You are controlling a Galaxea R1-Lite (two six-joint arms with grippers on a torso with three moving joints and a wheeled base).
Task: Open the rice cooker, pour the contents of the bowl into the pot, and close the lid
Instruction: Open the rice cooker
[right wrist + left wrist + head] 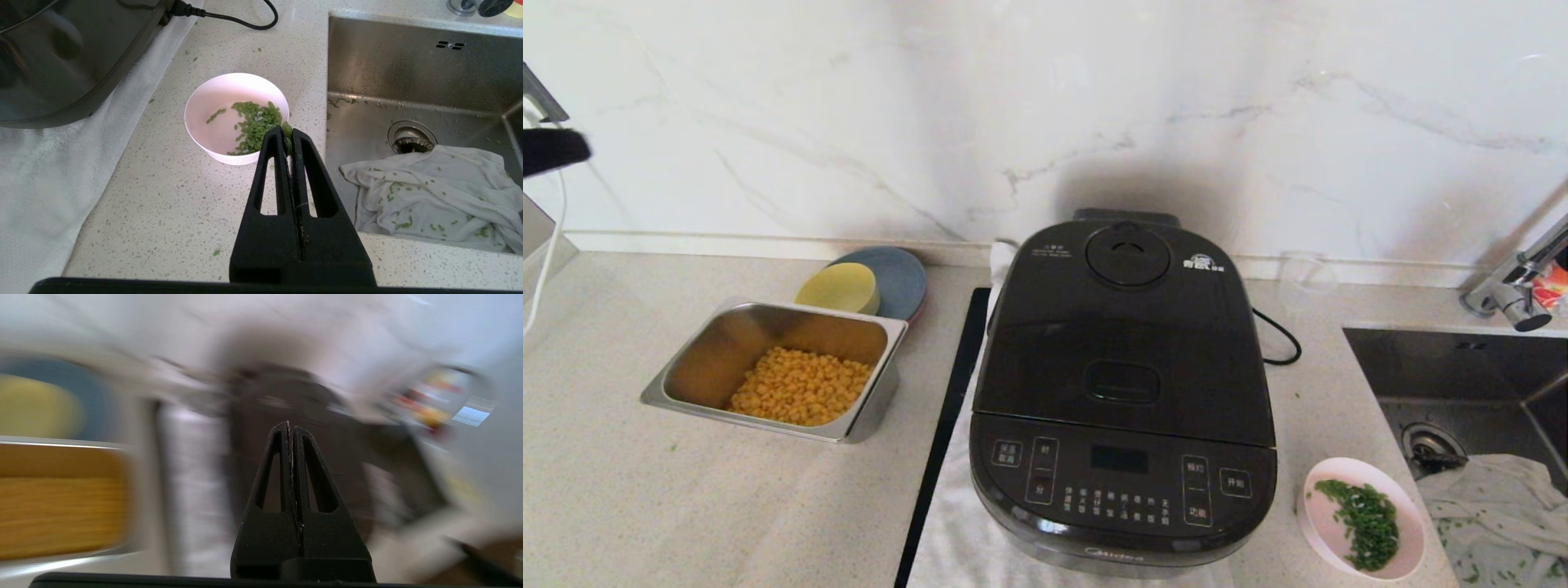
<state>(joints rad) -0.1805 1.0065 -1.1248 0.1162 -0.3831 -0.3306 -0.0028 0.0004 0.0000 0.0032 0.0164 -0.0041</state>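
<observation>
The black rice cooker point(1123, 384) stands mid-counter with its lid point(1123, 327) closed, so the pot is hidden. The latch button point(1123, 382) faces up behind the control panel. The pale-pink bowl point(1327, 523) of chopped green herb sits on the counter at the cooker's front right. My right gripper point(289, 132) hovers above the bowl point(216, 114), near its rim on the sink side; it is shut, with a green fleck stuck at the tips. It is outside the head view. My left gripper point(290, 426) is shut and empty, raised at the far left point(551, 151), with the cooker point(286, 400) blurred ahead.
A steel tray point(727, 343) of corn, a yellow bowl point(837, 287) and a blue plate point(898, 278) lie left of the cooker. The sink point(1462, 376) with a white cloth point(1494, 498) and a faucet point(1515, 286) are at right. A white towel point(956, 531) lies under the cooker, its cord point(1278, 335) behind.
</observation>
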